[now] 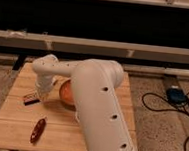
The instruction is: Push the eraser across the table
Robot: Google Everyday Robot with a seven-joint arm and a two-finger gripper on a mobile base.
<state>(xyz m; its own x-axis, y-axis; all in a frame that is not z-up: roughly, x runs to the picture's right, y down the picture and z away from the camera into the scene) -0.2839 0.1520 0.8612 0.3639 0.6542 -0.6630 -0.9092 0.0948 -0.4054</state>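
Note:
The eraser (31,98), a small dark flat block with reddish edging, lies on the left part of the light wooden slatted table (18,118). My gripper (42,93) hangs down from the white arm's wrist and sits just to the right of the eraser, close to it or touching it. The large white arm (98,100) reaches in from the lower right and covers the middle of the table.
An orange bowl-like object (67,92) sits right of the gripper, partly behind the arm. A slim dark-red object (37,130) lies near the table's front left. A blue device (175,94) with black cables lies on the floor at right.

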